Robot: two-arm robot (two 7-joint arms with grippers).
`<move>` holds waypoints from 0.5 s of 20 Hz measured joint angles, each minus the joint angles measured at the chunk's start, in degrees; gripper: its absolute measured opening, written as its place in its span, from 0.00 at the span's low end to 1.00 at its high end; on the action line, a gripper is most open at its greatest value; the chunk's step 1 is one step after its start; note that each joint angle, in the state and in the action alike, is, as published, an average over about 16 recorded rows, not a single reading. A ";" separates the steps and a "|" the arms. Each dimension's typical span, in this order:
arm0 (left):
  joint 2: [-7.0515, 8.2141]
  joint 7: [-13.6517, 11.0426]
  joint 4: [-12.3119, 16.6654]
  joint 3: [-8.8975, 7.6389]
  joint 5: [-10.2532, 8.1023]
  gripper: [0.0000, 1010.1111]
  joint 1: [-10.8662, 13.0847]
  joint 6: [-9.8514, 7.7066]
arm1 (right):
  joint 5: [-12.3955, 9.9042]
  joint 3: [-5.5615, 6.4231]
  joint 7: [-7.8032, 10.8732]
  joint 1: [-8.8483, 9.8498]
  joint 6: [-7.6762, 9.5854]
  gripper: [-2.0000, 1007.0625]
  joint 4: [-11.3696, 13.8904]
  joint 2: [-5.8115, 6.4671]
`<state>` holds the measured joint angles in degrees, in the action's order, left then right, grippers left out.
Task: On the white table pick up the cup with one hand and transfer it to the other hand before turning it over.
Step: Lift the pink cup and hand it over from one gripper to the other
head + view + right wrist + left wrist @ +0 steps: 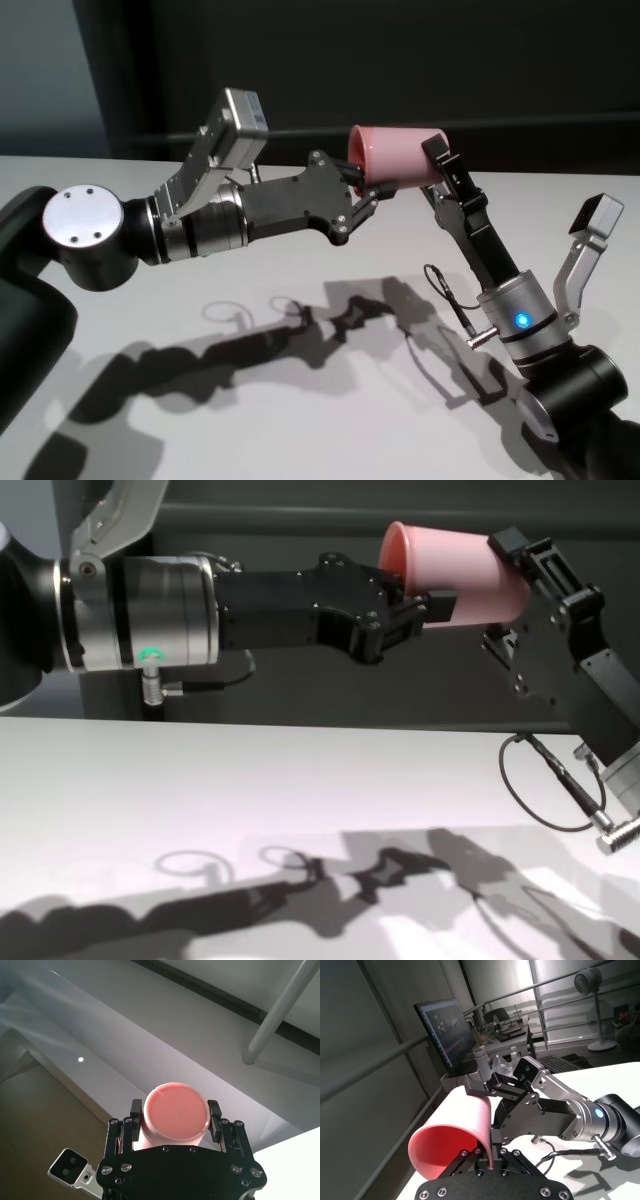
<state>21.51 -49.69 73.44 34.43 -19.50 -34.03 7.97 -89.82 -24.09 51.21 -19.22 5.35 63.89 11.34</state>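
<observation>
Head view: the cup [398, 156] lies sideways in the air, high above the white table [300, 420], toward its far edge. The left gripper [368, 192] clamps the rim end; the right gripper [436, 165] clasps the base end.

Left wrist view: the left gripper's fingers [485, 1147] pinch the cup's rim wall, one inside the mouth, one outside.

Right wrist view: the right gripper's pads [214, 1121] press both sides of the cup's body, flat base facing the camera.

Chest view: both grippers hold the cup above the table's far edge.
</observation>
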 joint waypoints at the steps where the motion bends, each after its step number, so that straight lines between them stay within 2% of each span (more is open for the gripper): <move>1: 0.00 0.00 0.00 0.00 0.00 0.05 0.00 0.00 | 0.00 0.00 0.00 0.00 0.00 0.75 0.00 0.00; 5: 0.00 0.00 0.00 0.00 0.00 0.06 0.00 0.00 | 0.02 0.00 0.00 0.00 0.02 0.75 0.00 0.00; 10: 0.00 0.00 0.00 0.00 0.00 0.12 0.00 0.00 | 0.04 0.00 0.00 0.00 0.04 0.75 0.00 0.00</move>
<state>21.51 -49.69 73.44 34.43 -19.50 -34.03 7.97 -89.78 -24.09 51.21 -19.22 5.39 63.89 11.34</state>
